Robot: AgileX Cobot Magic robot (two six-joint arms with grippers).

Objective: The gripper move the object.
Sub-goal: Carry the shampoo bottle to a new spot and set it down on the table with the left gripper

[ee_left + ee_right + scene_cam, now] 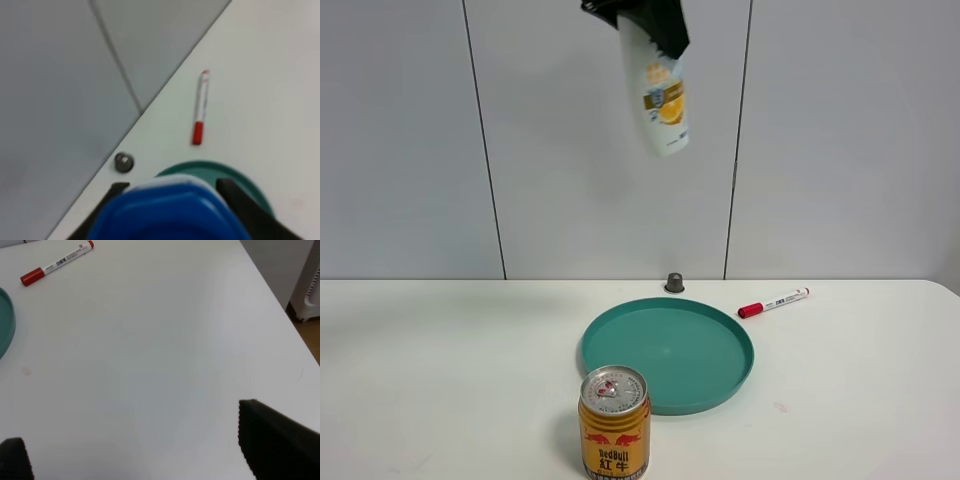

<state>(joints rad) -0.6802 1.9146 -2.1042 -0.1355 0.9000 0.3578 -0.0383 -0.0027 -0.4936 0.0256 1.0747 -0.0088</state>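
High above the table (420,350), roughly over the teal plate (670,345), the left gripper (655,30) is clamped on the cap end of the tilted shampoo bottle (660,100), mid-carry, so the next move probably calls for a steady descent before release.

The exterior camera faces the wall across the worktop (440,380), the left wrist camera looks far down past the left claw (172,200), the right wrist camera sits lower behind the right claw (132,435), and all three share the marker (773,302) (200,112) (55,262) and the plate (610,335) (250,185) (5,320) beyond the claws.
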